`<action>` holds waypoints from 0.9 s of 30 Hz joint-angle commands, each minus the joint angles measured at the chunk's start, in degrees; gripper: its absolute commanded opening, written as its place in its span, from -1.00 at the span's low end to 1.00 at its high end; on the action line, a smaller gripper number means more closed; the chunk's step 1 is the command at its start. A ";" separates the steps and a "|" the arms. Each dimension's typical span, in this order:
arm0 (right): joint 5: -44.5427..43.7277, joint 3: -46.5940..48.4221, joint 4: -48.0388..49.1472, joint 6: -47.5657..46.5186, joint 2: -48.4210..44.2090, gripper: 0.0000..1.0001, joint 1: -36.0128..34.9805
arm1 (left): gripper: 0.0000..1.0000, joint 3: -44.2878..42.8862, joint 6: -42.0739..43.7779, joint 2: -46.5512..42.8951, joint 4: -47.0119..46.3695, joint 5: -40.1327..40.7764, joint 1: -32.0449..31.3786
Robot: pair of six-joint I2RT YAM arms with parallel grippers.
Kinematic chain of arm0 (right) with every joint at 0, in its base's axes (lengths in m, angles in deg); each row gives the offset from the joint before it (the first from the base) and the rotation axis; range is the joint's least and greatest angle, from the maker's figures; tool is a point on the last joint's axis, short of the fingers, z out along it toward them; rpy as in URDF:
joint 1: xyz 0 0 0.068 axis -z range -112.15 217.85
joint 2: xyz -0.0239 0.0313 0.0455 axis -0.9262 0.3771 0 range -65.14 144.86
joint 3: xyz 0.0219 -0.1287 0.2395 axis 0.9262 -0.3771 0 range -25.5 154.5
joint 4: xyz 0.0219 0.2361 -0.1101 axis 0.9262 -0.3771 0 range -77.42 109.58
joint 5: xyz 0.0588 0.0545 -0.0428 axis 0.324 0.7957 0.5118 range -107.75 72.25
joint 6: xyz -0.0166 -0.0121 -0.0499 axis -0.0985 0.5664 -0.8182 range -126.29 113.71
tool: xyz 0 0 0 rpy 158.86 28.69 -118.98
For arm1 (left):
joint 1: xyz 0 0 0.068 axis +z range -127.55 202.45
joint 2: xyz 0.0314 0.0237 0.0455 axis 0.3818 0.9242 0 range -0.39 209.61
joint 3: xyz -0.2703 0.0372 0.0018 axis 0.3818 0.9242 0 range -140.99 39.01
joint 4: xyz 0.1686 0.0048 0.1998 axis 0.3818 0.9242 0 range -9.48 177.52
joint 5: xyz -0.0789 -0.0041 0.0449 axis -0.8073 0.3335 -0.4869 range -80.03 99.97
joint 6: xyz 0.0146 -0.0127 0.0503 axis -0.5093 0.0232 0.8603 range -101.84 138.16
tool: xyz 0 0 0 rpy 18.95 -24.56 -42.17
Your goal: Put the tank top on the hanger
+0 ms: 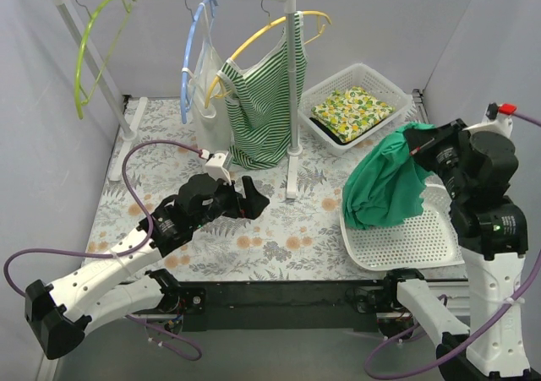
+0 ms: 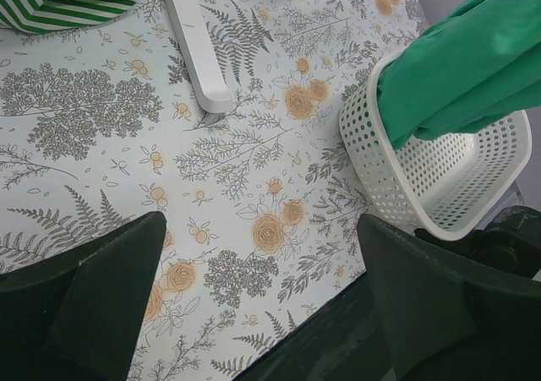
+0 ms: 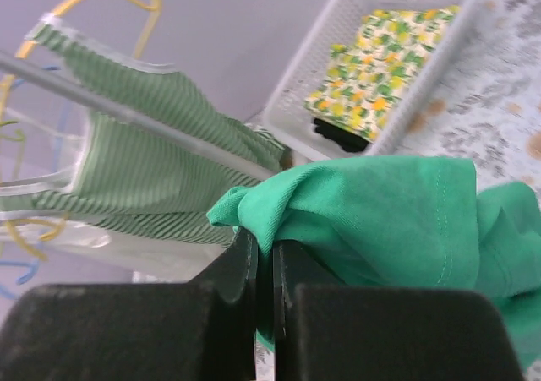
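Observation:
The emerald-green tank top (image 1: 385, 182) hangs bunched from my right gripper (image 1: 416, 149), its lower end in the white perforated basket (image 1: 397, 242). In the right wrist view the jaws are shut on a fold of the tank top (image 3: 380, 212); my right gripper (image 3: 265, 250) pinches the cloth. The lime-green hanger (image 1: 89, 56) hangs at the left end of the rack rail, far from both arms. My left gripper (image 1: 249, 193) is open and empty above the floral table; in the left wrist view it (image 2: 262, 288) shows wide apart, with the tank top (image 2: 461, 68) at the upper right.
A white rack (image 1: 292, 102) holds a light-blue hanger with a white top (image 1: 201, 85) and a yellow hanger with a green-and-white striped top (image 1: 262, 102). A white basket with lemon-print cloth (image 1: 351, 111) stands at the back right. The rack foot (image 2: 194, 51) lies ahead of my left gripper.

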 commanded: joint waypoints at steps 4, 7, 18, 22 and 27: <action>19.56 23.78 6.58 1.04 13.91 -0.97 0.06 | 0.96 0.86 0.25 -2.82 -1.26 4.32 0.03; 25.02 29.31 9.39 3.86 18.40 -0.97 0.06 | 0.96 1.04 0.25 -3.35 -1.17 4.93 0.03; 23.30 36.54 16.34 9.05 27.20 -0.97 -17.03 | 0.96 1.74 -0.27 -5.19 -1.17 7.39 1.17; 17.59 41.11 15.19 7.91 33.43 -0.97 -27.43 | 0.96 2.09 -1.33 -6.51 -0.38 11.07 1.26; 14.50 54.36 11.07 6.06 42.05 -0.97 -33.94 | 0.96 2.88 -2.38 -8.09 0.23 14.16 1.26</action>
